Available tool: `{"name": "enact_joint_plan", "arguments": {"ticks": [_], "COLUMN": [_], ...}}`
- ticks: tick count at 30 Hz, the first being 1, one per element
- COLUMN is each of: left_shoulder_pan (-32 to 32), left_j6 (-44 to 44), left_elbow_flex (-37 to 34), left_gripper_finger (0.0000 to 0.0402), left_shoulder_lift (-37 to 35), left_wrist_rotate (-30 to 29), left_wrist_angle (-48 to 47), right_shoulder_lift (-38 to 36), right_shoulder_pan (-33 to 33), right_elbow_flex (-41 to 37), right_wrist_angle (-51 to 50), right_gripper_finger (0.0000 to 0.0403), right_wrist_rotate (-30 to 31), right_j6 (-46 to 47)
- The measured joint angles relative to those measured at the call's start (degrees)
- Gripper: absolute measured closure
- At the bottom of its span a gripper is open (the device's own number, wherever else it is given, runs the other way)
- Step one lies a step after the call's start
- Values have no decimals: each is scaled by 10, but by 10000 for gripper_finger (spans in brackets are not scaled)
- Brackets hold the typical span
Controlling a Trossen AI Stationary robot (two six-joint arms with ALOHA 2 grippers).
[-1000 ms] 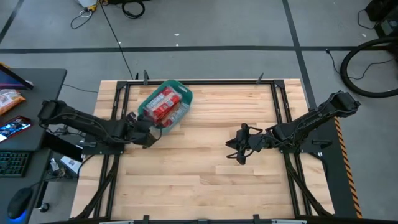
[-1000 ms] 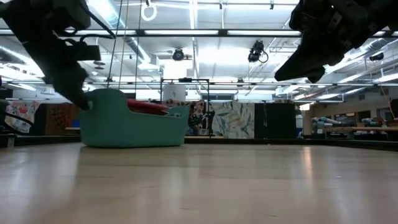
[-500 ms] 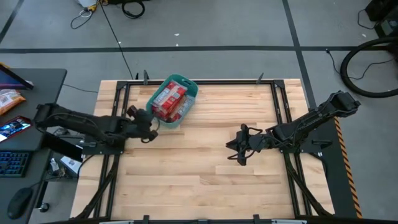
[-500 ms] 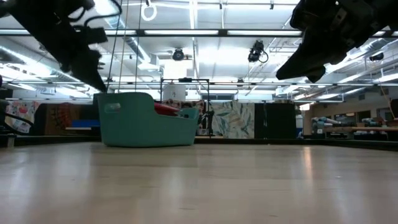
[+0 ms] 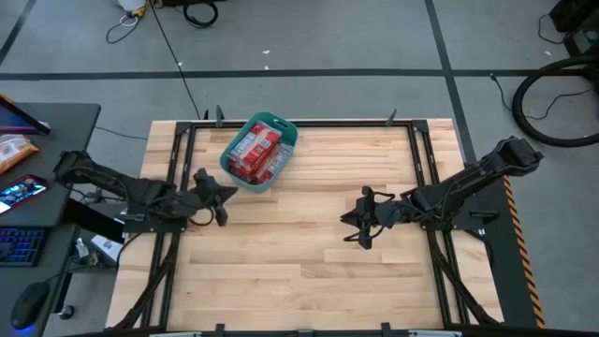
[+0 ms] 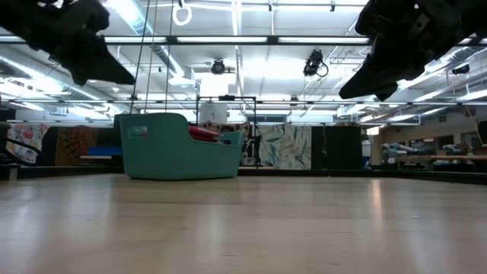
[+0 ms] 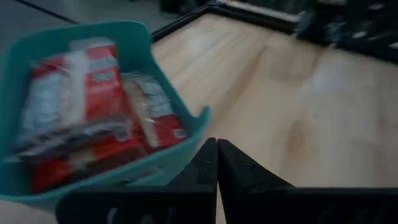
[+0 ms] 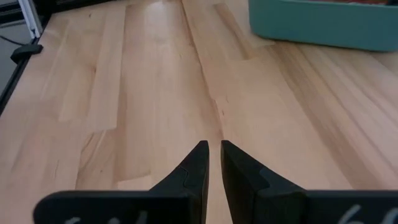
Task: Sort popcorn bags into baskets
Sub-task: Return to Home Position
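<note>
Mostly popcorn bags (image 6: 199, 134) hidden behind basket (image 6: 171, 154) wall.

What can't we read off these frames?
- Count of popcorn bags: stacked in the teal tub, too small in the high view, blurred in the left wrist view.
- Low view: the tub wall hides all but a red edge.
- Right wrist view: the picture edge cuts off the tub; contents unseen.
- Bag print: unreadable in every view.

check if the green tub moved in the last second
Yes. The teal tub slid slightly toward the table's far rail and rightward along it in the high view, then stayed put over the last half second.
</note>
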Motion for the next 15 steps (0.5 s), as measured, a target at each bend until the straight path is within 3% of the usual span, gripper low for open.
{"name": "enact_joint_plan", "arguments": {"ticks": [8,15], "left_shoulder_pan": [-6,17], "left_j6": [34,81], "left_elbow_flex": [-119,-158], "left_gripper_finger": [398,400], "left_shoulder_lift": [-130,-232], "left_wrist_rotate": [39,45], "left_wrist_angle": [141,161], "right_shoulder_lift": [-56,-138], "right_shoulder_pan": [-24,-56], "right_elbow_flex": [-25,-83], "right_wrist_angle": [4,51], "right_gripper_finger": [355,355], "right_wrist_rotate": [-4,-7], "right_j6": [-17,-35]}}
